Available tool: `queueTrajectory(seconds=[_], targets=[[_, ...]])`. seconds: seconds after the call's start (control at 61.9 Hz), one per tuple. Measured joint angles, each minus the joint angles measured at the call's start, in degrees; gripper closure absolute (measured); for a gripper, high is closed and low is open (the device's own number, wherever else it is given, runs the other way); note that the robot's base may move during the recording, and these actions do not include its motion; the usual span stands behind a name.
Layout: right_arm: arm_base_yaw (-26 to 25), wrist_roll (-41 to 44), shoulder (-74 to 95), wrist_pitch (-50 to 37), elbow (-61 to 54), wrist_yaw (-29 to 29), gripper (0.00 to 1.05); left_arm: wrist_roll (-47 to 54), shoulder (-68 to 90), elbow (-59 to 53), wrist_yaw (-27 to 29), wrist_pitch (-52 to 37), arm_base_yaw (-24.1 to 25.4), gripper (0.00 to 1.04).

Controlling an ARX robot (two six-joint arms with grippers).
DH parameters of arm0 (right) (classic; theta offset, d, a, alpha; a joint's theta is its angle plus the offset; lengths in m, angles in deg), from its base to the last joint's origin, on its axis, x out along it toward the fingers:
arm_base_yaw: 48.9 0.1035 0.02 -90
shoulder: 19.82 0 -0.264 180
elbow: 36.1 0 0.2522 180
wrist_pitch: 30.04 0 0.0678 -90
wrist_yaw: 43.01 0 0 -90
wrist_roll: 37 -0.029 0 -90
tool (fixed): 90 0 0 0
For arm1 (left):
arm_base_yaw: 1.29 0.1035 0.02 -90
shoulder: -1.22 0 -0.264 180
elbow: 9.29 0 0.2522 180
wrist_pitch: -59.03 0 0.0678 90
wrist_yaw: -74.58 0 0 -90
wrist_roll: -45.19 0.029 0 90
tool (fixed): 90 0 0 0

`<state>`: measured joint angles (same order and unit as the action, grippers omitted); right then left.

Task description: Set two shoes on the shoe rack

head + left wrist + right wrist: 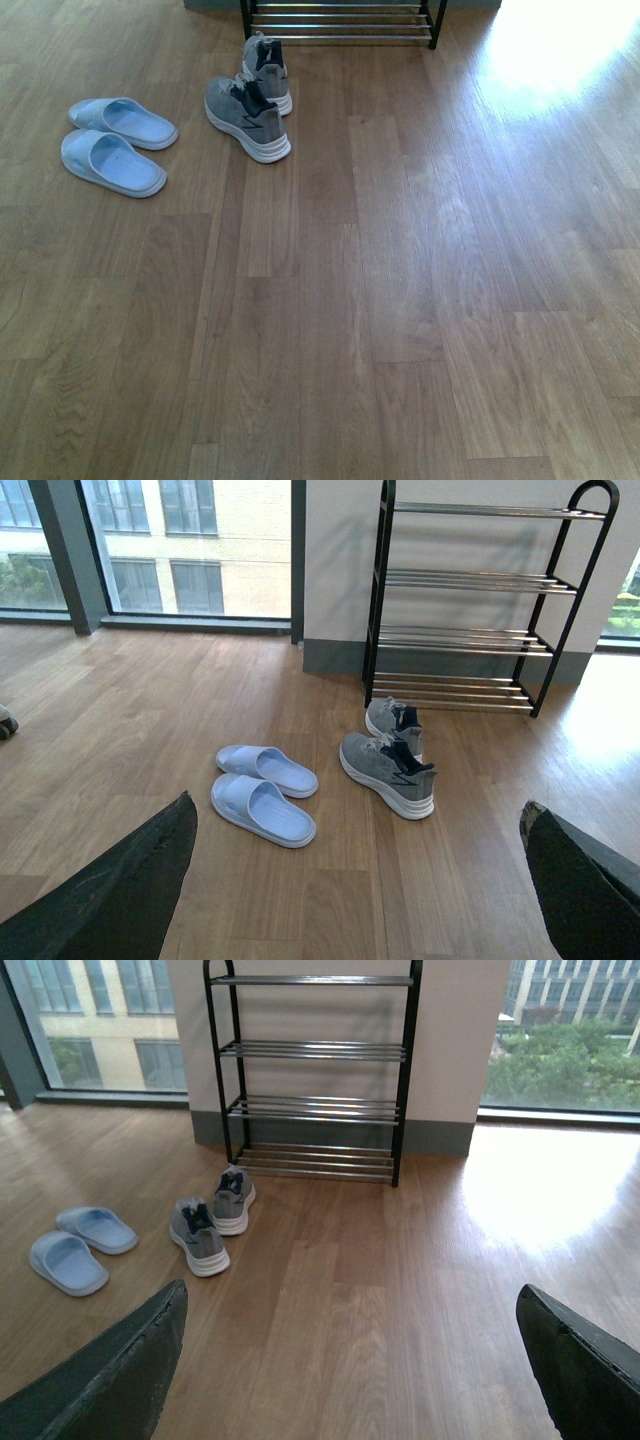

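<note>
Four shoes stand on the wooden floor (pixel 400 300); none is yet on the shoe rack (pixel 470 580). Of the grey pair, the far sneaker (pixel 266 68) sits just in front of the rack's lowest shelf, and the near sneaker (pixel 248 122) lies close beside it, turned at an angle (whether the two touch cannot be told). The pale blue slides (pixel 130 120) lie side by side, well apart from the sneakers and further left. All four rod shelves show bare in the wrist views. The left pincer (pixel 357 810) and the right pincer (pixel 352 1295) both stand wide and hold nothing. They sit high over the floor and look toward the rack; neither arm appears in the front view.

Step in hand, as judged: the approach to a first shoe. The near sneaker is probably the better start, since lifting it clears the way to the one behind. Descend over the heel collar with one finger inside the opening and the other against the outer heel. The knit upper will likely give, so close firmly. Carry the shoe with its sole level, clear the front rod, then lay the sole across several rods so it cannot tip between them. Open the pincer only once the shoe's weight rests on the shelf.
</note>
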<state>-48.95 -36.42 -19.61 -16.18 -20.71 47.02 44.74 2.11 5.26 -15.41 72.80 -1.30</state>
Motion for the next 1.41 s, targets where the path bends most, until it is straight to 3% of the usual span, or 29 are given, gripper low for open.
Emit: queueTrajectory(seconds=[1.406], targets=[[0.0, 0.0, 0.0, 0.0, 0.0, 0.0, 0.09, 0.0, 0.0, 0.0, 0.0, 0.0, 0.0, 0.09]])
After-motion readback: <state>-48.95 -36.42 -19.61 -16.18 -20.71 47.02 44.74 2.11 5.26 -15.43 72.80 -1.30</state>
